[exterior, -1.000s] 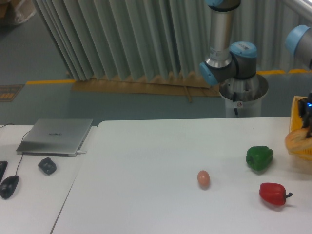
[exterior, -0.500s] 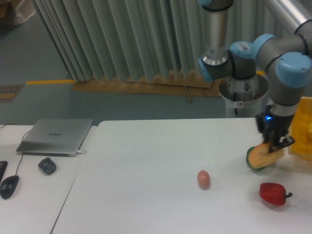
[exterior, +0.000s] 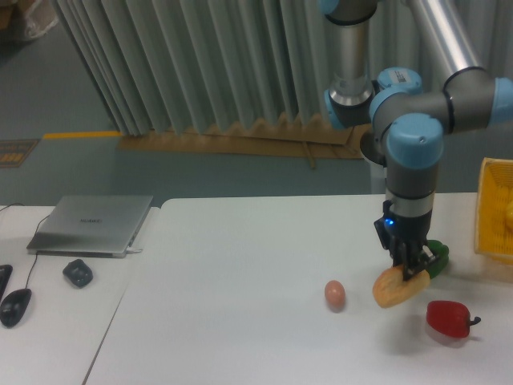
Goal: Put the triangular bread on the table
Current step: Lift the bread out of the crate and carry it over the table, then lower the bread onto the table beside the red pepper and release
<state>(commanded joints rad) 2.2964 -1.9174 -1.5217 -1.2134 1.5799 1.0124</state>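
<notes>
Arm pointing straight down, end effector (exterior: 409, 271) clamped on triangular bread (exterior: 394, 288), above table (exterior: 240, 273)

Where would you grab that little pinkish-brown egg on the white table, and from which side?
Probably from straight above, closing across the narrow middle of the small pinkish-brown egg. It stands alone on the smooth white table, with bare surface all around, so nothing blocks a downward approach. Its rounded shape could slip from a grip near either end. The end effector is busy now, clamped on the golden-tan triangular bread.
</notes>
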